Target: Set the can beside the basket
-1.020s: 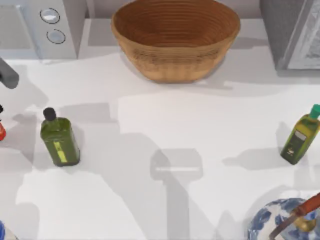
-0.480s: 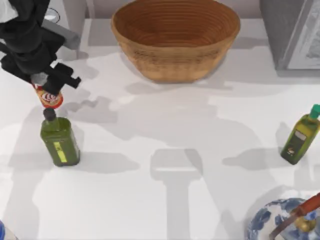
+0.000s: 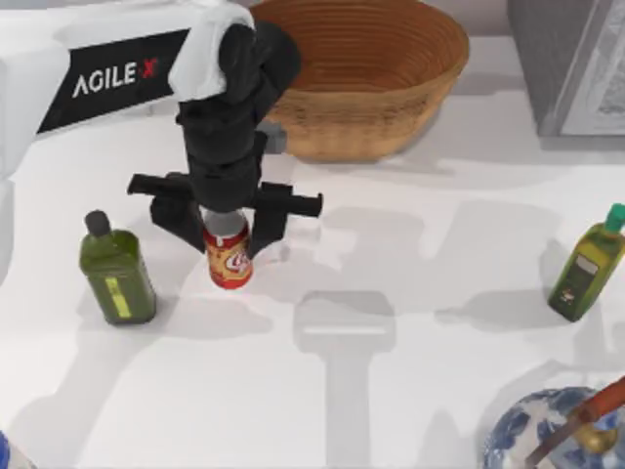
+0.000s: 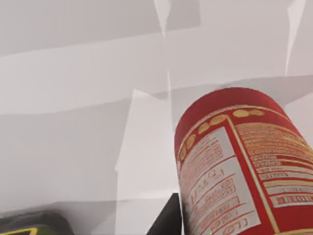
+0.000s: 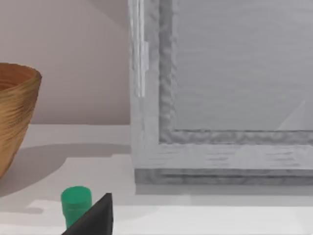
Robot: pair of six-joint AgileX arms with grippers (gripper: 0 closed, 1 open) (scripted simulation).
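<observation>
The left gripper [image 3: 227, 227] pinches the can [image 3: 228, 258] by its top, just above the table [image 3: 410, 254]; whether it touches is unclear. Beyond it, the basket [image 3: 361, 88] holds nothing.

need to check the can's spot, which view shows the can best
The top view: the can shows whole in the left gripper, short of the basket. The left wrist view shows its label side close up; the right wrist view faces elsewhere.

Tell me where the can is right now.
In the top view the can is left of centre, held in the left tool, between the green bottle on its left and the basket farther back to its right.
</observation>
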